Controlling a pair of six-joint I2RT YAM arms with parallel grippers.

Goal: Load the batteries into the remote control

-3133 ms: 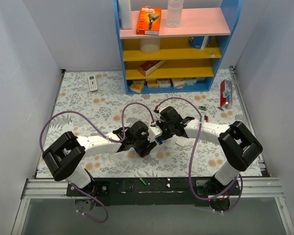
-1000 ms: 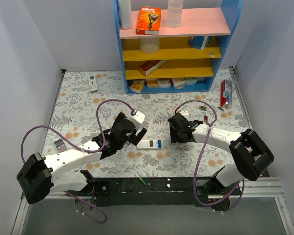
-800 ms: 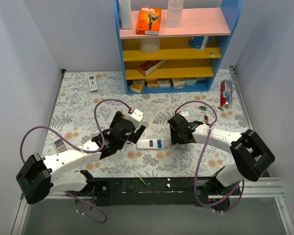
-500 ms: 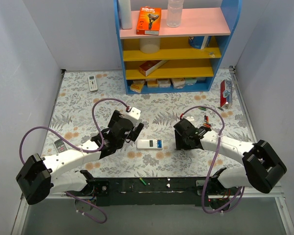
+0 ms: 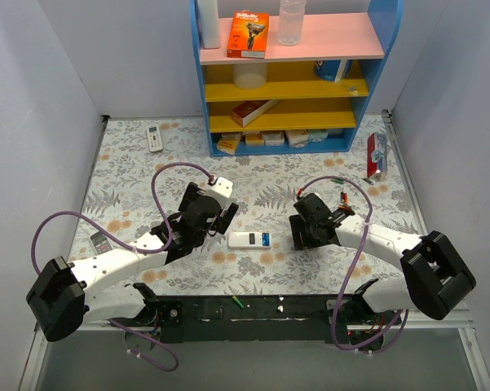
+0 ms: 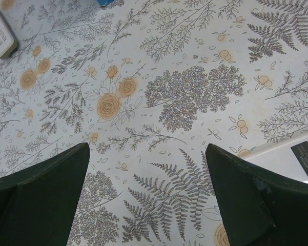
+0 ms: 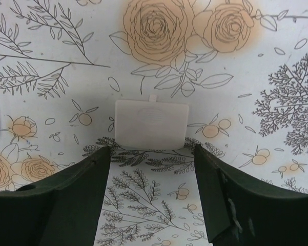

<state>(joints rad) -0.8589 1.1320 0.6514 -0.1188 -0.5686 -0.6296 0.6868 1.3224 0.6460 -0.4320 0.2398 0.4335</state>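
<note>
Left jaws: released and spread wide, nothing between them; the dark fingers hang over bare floral counter
Right jaws: parted, grasping nothing; the fingers sit low over the counter
Remote control: flat on the counter between the two arms, white back up, with a blue patch at its right end; one corner shows at the right edge of the left wrist view, just beside a finger
Battery cover: small white plate with a tab, flat on the counter just beyond the right fingertips; cannot tell if it touches them
Batteries: loose on the counter at right rear, green and red visible, well apart from the remote control
White remote: left rear of the counter, near the blue shelf unit
</note>
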